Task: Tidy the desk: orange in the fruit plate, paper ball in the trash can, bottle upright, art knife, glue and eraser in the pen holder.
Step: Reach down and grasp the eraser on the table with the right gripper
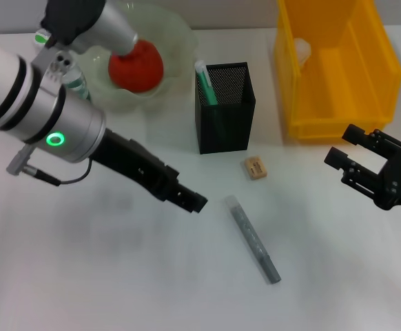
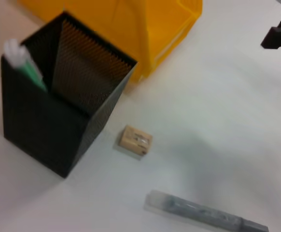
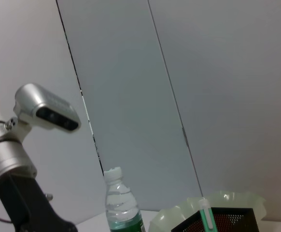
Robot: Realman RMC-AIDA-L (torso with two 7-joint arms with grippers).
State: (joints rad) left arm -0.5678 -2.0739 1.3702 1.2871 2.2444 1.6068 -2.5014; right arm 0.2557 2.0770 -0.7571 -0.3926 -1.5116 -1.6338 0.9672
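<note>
- Nearest the robot, the art knife (image 1: 253, 239) lies flat on the desk (image 1: 118, 276), not yet in the pen holder. It is 1 of 2 items I judge left to do.
- The left gripper (image 1: 193, 202) hangs low over the desk just beside the knife's upper end, on the robot's left of it and not touching. Its fingertips look spread apart and empty, but I cannot tell for sure how wide they stand.
- The right gripper (image 1: 352, 155) hovers near the desk's right edge with its jaws spread apart and nothing between them, well apart from the knife.
- The eraser (image 1: 255, 167) sits on the desk between the knife and the pen holder (image 1: 224, 117), near the holder's front corner. It is the 2nd item left.
- The holder already has a green-and-white stick, likely the glue (image 1: 205, 81), leaning in its left corner.
- Farther back, the orange (image 1: 137, 65) rests in the fruit plate (image 1: 176, 34), so that step looks done.
- In the trash can (image 1: 335, 65) a white wad shows against the left wall, likely the paper ball (image 1: 301, 49).
- The bottle (image 3: 123, 205) stands upright in the right wrist view, beside the plate.
</note>
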